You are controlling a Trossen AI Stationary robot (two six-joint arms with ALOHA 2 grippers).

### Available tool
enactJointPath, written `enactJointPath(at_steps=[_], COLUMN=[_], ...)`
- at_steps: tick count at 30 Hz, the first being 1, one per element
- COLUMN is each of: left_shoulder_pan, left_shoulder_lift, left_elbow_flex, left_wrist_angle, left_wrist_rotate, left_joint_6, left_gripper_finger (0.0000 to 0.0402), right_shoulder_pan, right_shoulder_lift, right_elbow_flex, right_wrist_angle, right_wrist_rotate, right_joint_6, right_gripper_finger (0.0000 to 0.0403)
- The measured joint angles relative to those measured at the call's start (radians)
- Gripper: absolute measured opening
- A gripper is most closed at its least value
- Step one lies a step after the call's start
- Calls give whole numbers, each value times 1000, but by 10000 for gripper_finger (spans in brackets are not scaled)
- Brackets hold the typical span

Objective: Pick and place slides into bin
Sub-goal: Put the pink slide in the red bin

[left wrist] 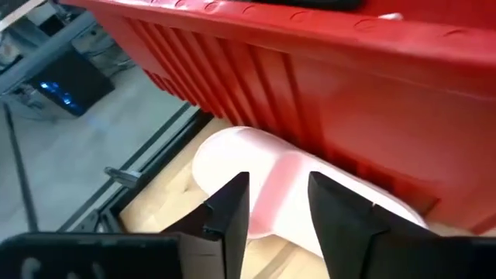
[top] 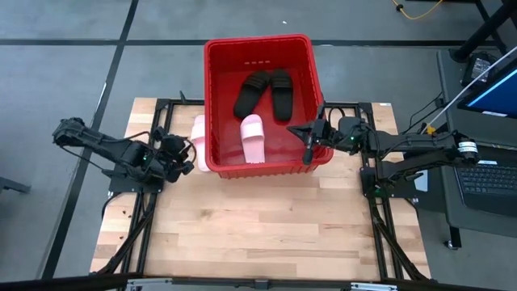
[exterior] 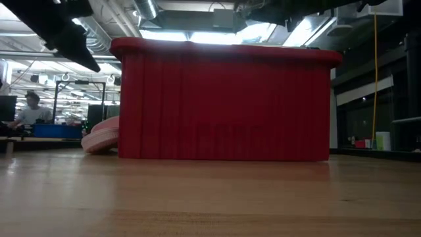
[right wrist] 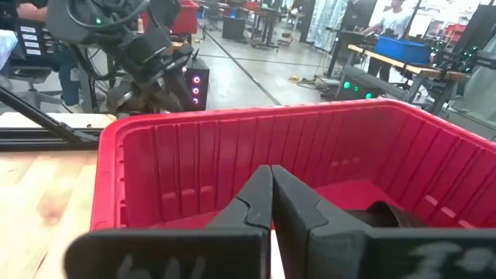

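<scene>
A large robotics lab or industrial workshop. A wooden table (top: pixel 258 234) on a black metal frame stands on a grey concrete floor. Exposed ceiling ducts (exterior: pixel 148 10) and strip lights hang overhead. Workbenches, a laptop (top: pixel 489 174), and a seated person (exterior: pixel 29 112) fill the background.

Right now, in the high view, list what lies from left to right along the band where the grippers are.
left gripper → pink slide outside the bin → bin's left wall → pink slide inside the bin → right gripper
</scene>
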Motion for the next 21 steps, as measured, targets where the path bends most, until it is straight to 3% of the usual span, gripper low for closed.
enactJointPath(at_steps=[9,13,21], left_shoulder_pan=[77,89,88], left_shoulder_lift=[119,203,299], left_elbow_flex=[0,0,0], left_wrist_angle=[48,136,78], left_wrist_rotate=[65,67,62], left_joint_6=[-59,10,43], left_gripper_finger=[136,132,133], right_shoulder_pan=[0,0,0], right_shoulder_lift=[0,0,0], right_elbow_flex=[0,0,0], right_wrist_angle=[0,-8,-104], right_wrist_rotate=[0,0,2], right_joint_6=[-3,-4,48], right_gripper_finger=[11,11,11])
